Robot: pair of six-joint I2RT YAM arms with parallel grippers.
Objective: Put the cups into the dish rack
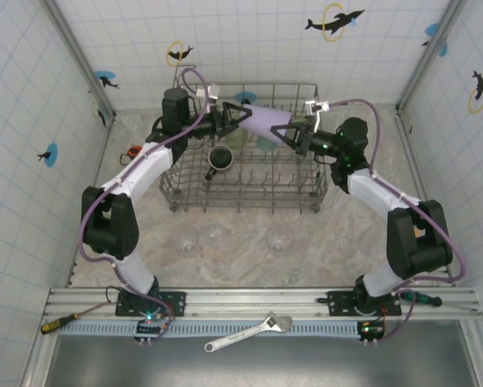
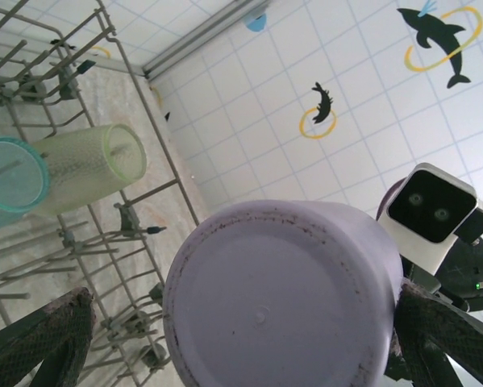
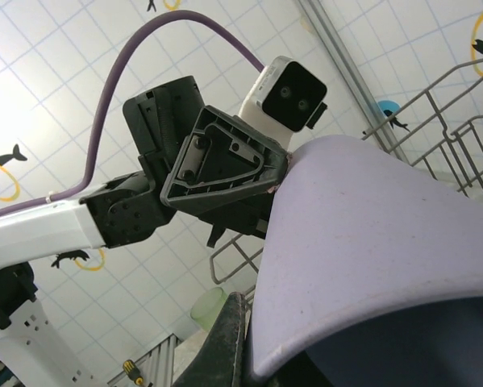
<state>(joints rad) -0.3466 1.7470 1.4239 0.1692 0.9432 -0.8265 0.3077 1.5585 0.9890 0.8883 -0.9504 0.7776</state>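
The right fingers pinch the lavender cup's wall at its rim.

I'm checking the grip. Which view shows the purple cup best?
Top external: the purple cup lies sideways above the dish rack, its base inside the open left gripper, its rim in the right gripper. Left wrist shows its base end-on; right wrist, its wall close up.
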